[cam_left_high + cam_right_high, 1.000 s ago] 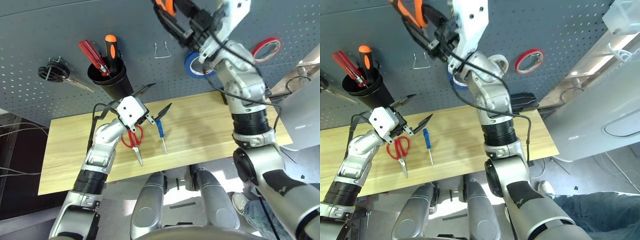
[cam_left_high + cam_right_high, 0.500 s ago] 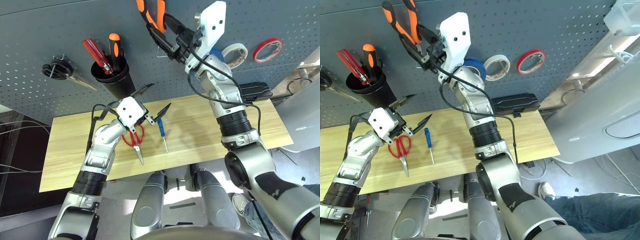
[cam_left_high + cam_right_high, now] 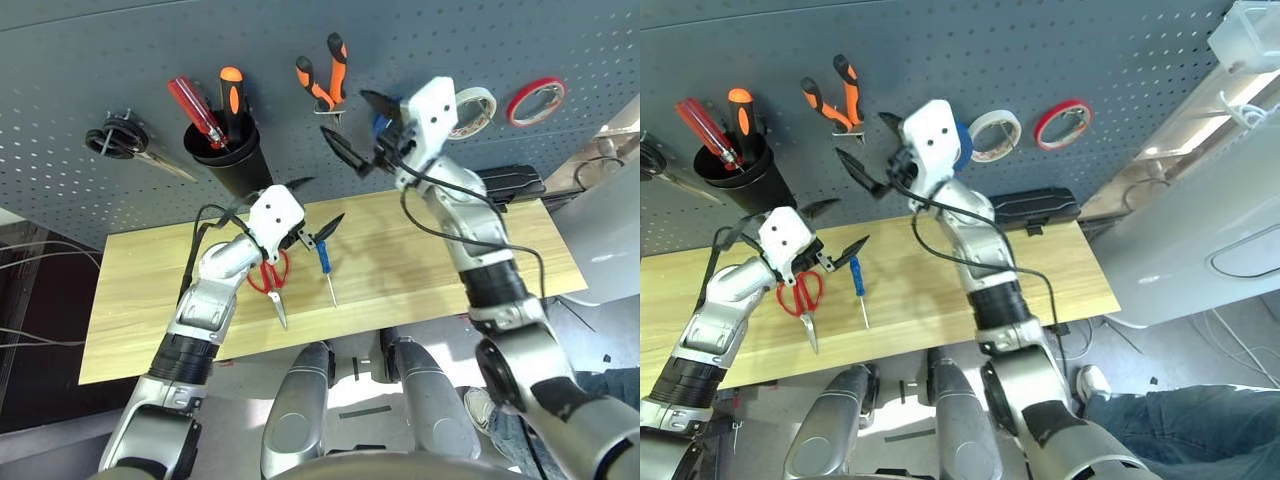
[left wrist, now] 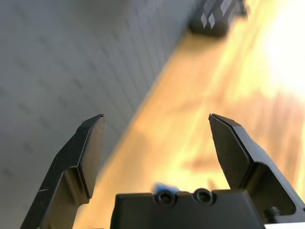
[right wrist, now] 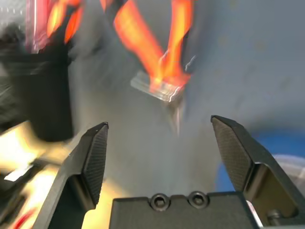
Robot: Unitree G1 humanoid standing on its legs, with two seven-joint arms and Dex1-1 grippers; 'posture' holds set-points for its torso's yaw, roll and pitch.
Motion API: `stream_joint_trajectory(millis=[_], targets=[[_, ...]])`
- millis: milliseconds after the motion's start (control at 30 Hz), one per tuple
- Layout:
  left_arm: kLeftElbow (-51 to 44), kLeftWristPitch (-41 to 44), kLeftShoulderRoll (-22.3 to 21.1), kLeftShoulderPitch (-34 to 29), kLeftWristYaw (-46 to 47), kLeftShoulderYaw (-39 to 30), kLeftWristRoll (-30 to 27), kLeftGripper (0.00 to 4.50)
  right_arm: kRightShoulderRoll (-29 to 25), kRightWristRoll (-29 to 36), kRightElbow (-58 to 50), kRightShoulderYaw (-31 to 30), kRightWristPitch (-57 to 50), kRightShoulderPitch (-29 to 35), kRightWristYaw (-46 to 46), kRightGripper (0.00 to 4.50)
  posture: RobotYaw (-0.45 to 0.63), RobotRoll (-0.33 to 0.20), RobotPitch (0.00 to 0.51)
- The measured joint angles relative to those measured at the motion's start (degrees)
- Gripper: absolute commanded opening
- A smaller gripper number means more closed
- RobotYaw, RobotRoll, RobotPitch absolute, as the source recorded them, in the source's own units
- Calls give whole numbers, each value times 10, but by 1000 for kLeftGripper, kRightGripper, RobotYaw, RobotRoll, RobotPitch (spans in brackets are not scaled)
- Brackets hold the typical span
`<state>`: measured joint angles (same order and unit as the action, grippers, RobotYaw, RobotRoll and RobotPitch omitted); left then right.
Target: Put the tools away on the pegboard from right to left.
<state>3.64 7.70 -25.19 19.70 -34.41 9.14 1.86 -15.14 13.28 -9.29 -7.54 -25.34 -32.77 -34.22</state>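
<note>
The orange-and-black pliers [image 3: 325, 75] hang on a metal hook on the grey-blue pegboard [image 3: 120, 60]. Just below and in front of them my right gripper [image 3: 343, 112] stands open with nothing in it; the right wrist view shows the pliers [image 5: 162, 47] beyond its spread fingers. The blue tape roll [image 3: 962, 145] hangs on the board behind that gripper's white housing. On the wooden table [image 3: 430, 250] lie the red-handled scissors [image 3: 268, 278] and the small blue-handled screwdriver [image 3: 322, 258]. My left gripper [image 3: 327, 198] hovers open well above them, holding nothing.
A black cup [image 3: 228, 160] holding red and orange screwdrivers is fixed to the board left of the pliers. Black-handled scissors [image 3: 115, 140] hang at far left. White tape [image 3: 470, 108] and red tape [image 3: 533, 100] hang at right. A black box [image 3: 510, 183] sits at the table's back right.
My right gripper has opened and left the pliers hanging on the hook, then drawn down and back from the board. The left arm has barely shifted.
</note>
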Motion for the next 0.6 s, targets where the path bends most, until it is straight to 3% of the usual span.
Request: stream_joint_trajectory(millis=[133,233,600], targets=[[15,82,12,8,7,24,22,4500,-46,75,-79,2,-218,61,-8,4473,8,0,282],[56,119,46,25,38,27,30,4500,-68,87,-79,0,-277,77,-8,4473,7,0,284],[248,190,128,88,160,6,51,4500,-79,5,84,-40,-200,81,6,4473,15,0,296]])
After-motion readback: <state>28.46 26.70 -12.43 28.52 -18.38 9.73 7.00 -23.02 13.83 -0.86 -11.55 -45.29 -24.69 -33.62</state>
